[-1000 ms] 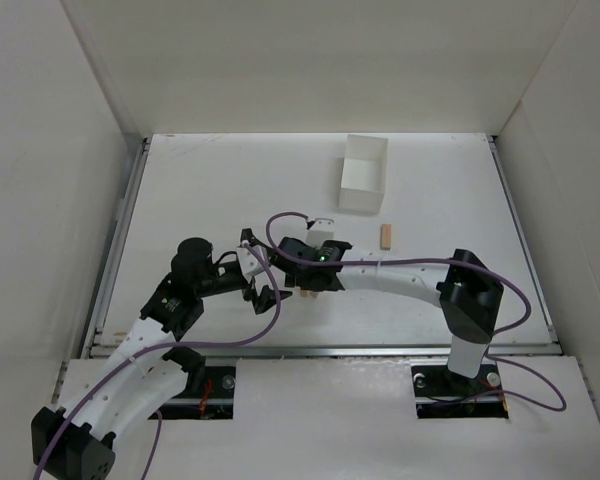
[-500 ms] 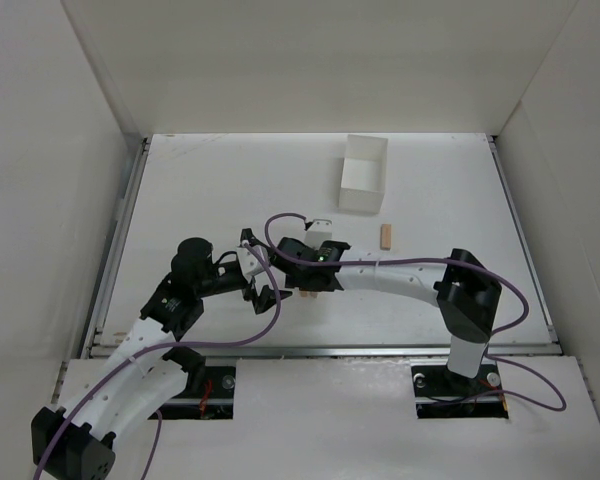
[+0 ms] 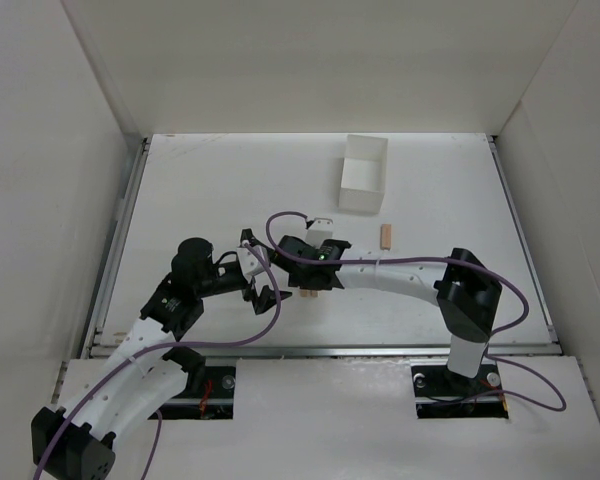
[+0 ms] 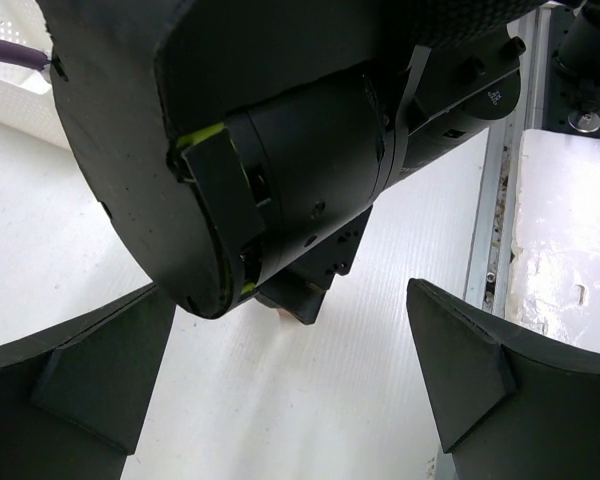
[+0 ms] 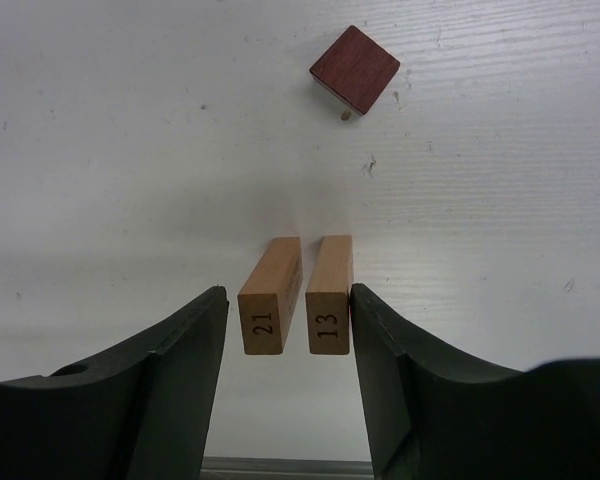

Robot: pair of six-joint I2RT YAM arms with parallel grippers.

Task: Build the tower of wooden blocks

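While your right gripper (image 5: 287,305) straddles the two tan blocks (image 5: 271,285) standing side by side on the table (image 5: 100,150), not yet clamped, centre it so both jaws meet them together; your left gripper (image 4: 290,390) hangs open.

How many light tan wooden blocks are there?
3: block 21 and block 13 side by side inside the right pincer, a third block near the white square box. Arms may hide others.

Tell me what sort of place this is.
Probably a robot test bench: plain white walls close in a white table, the left arm and right arm are bolted at its near edge, and numbered wooden blocks lie on it.
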